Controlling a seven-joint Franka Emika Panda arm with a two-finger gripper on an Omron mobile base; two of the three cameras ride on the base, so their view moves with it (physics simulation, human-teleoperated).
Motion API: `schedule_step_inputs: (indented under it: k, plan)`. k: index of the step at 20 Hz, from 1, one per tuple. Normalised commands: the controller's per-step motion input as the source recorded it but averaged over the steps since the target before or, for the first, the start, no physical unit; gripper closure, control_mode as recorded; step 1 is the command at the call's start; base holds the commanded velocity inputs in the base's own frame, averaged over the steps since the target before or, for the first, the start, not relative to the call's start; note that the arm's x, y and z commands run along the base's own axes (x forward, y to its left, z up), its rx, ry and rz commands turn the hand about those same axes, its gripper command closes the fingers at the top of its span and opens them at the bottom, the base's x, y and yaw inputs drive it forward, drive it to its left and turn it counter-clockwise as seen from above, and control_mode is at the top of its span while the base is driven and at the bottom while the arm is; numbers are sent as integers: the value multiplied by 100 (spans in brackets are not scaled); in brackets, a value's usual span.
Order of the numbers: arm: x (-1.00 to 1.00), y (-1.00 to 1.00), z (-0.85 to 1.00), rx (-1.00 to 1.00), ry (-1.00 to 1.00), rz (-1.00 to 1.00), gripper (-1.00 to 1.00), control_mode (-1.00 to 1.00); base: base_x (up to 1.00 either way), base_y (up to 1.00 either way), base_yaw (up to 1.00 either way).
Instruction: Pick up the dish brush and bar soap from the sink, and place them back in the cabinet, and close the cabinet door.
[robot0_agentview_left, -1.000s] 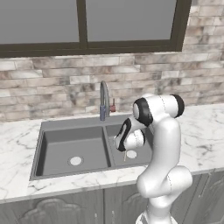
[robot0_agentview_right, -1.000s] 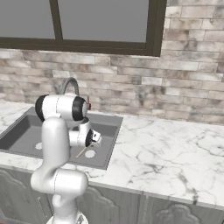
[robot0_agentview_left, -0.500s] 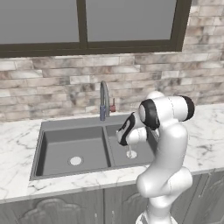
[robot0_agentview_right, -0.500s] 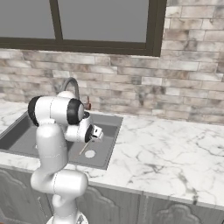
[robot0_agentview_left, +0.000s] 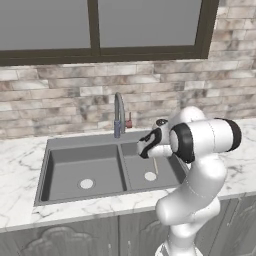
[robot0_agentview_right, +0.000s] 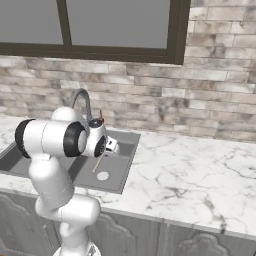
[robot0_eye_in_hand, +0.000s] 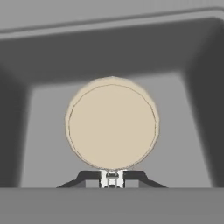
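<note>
My gripper (robot0_agentview_left: 153, 155) is shut on the dish brush (robot0_agentview_left: 155, 165), whose thin tan handle hangs down over the right basin of the dark grey sink (robot0_agentview_left: 80, 143). In the right base view the gripper (robot0_agentview_right: 103, 153) holds the brush (robot0_agentview_right: 97, 163) just above the drain, over the sink (robot0_agentview_right: 126, 135). Looking along the gripper (robot0_eye_in_hand: 112, 178), the brush's round pale handle end shows end-on in front of the sink wall (robot0_eye_in_hand: 109, 52). The bar soap, the cabinet and the cabinet door are out of view.
A grey gooseneck faucet (robot0_agentview_left: 119, 114) with a small red piece beside it stands behind the sink divider. White marble counter (robot0_agentview_right: 200, 170) stretches to the right. A brick wall and a dark-framed window (robot0_agentview_left: 95, 25) rise behind. Carved base cabinet fronts (robot0_agentview_left: 60, 240) run below.
The hand has risen out of the right basin with the brush between its fingers, and the arm's elbow has swung outward.
</note>
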Motion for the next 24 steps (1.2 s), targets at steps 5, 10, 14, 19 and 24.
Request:
schedule_step_inputs:
  k: [5,10,14,19,24]
  plan:
    - [-36,0,63,0,0,0,100,-100,0,0,0]
    - [-34,0,71,0,0,0,100,-100,0,0,0]
    - [-33,0,75,0,0,0,100,-100,0,0,0]
    - [-30,0,77,0,2,0,100,-100,0,0,0]
    - [-31,0,68,0,2,0,100,-100,0,0,0]
